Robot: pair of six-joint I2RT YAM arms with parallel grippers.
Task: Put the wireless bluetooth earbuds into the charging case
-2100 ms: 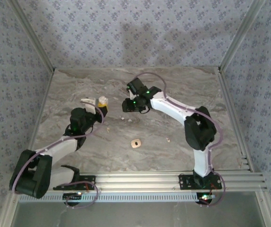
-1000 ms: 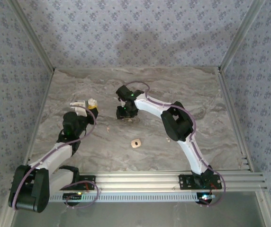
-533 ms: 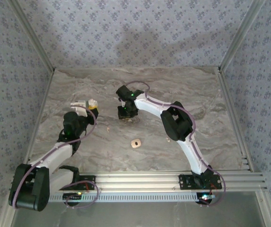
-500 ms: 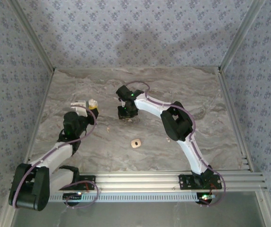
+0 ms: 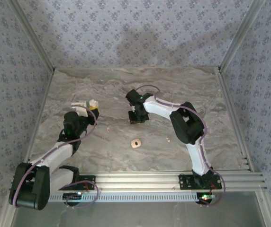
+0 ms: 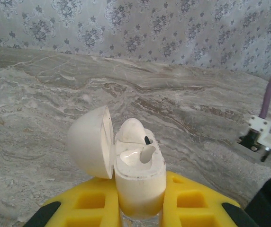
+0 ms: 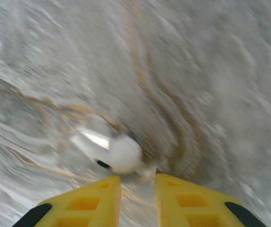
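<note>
Table (image 5: 173,90): marble.
Left gripper (image 6: 140,201): clamped on open case (image 6: 138,165).
Right gripper (image 7: 138,187): blurred, grip unclear; earbud (image 7: 112,152) just past tips, so centre it before squeezing.

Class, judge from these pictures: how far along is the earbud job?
Done: the left gripper clamps the small round cream-white charging case, lid open, one white earbud apparently seated. In hand: the right gripper hangs low over a second tiny white plastic earbud on the marble table; blur hides any grip. Left: lift it, seat it, close the lid.
</note>
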